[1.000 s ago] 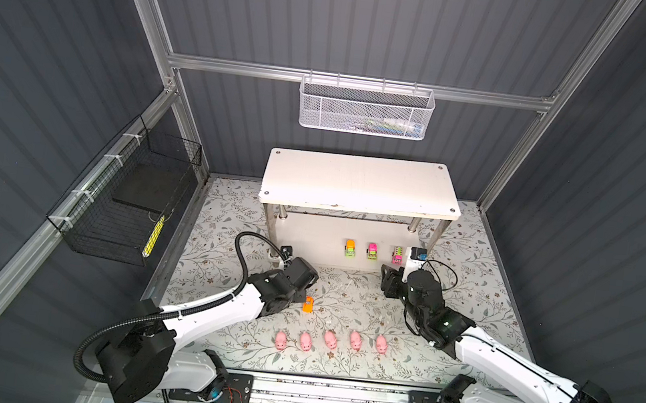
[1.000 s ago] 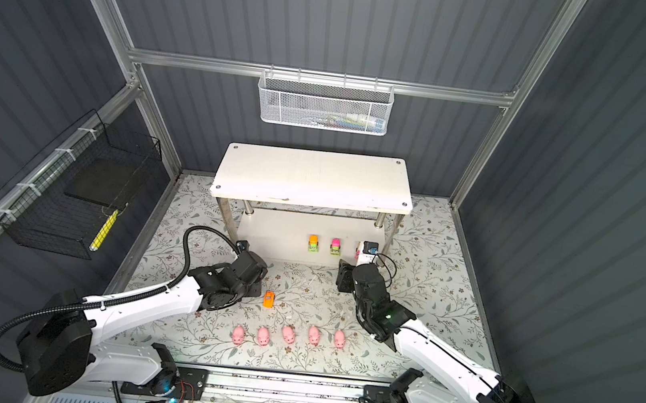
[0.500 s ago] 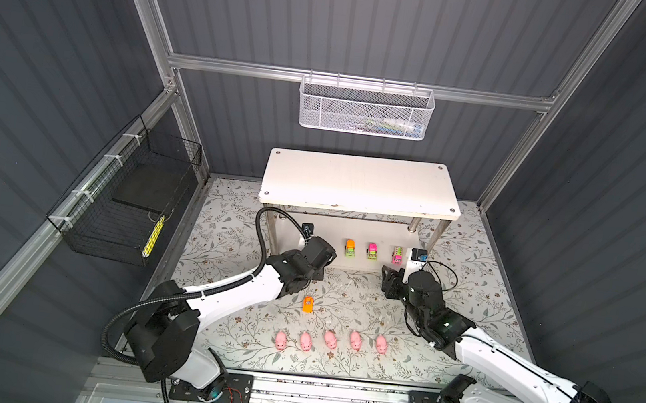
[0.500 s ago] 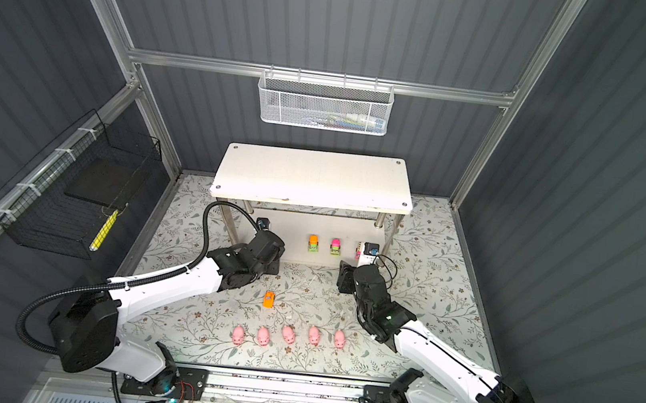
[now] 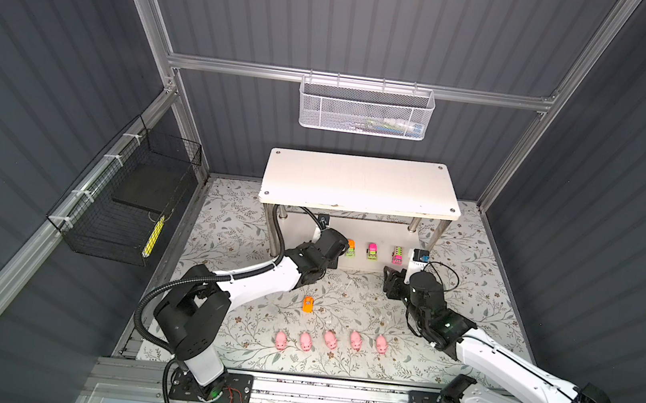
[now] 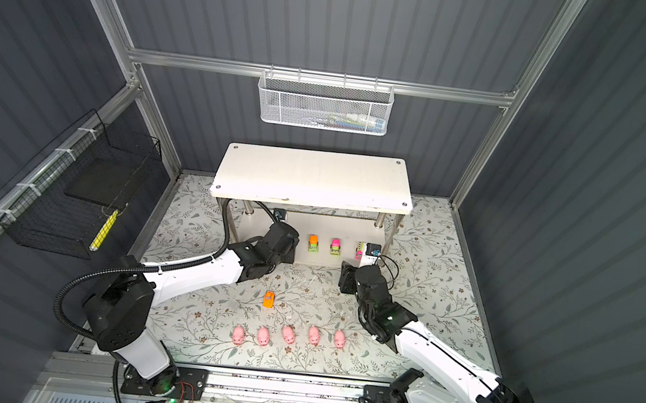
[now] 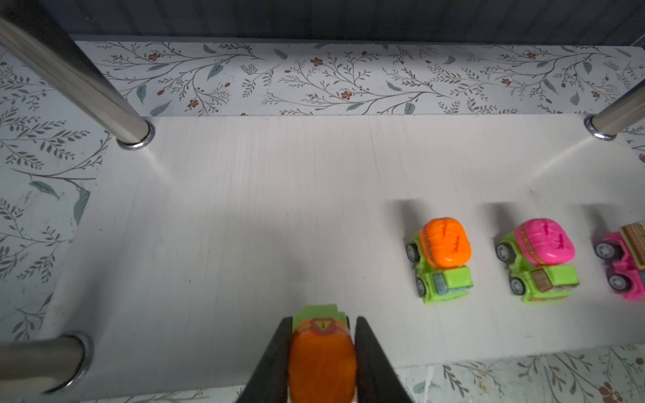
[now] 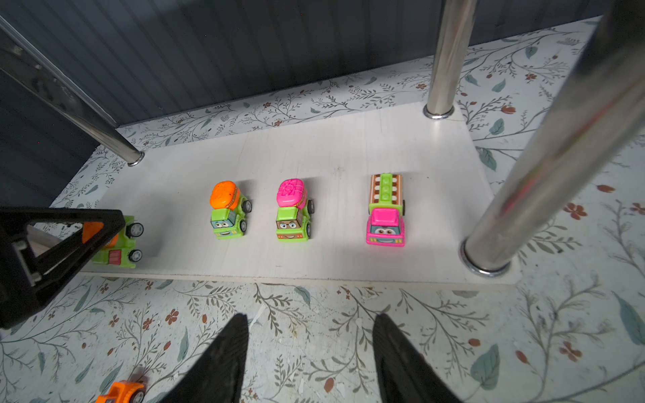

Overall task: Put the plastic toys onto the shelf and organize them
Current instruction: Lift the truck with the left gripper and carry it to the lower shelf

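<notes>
In a top view my left claw [image 5: 335, 248] reaches the lower board of the shelf [image 5: 361, 182]; its wrist view shows it clamped on an orange-and-green truck [image 7: 323, 359] at that board's front edge — and the right wrist view shows my right claw [image 8: 310, 317] gaping, empty, just before the shelf.

white shelf [image 5: 361, 182], toy trucks [image 5: 371, 251], floral mat [image 5: 227, 216], pigs [image 5: 330, 339]
</notes>
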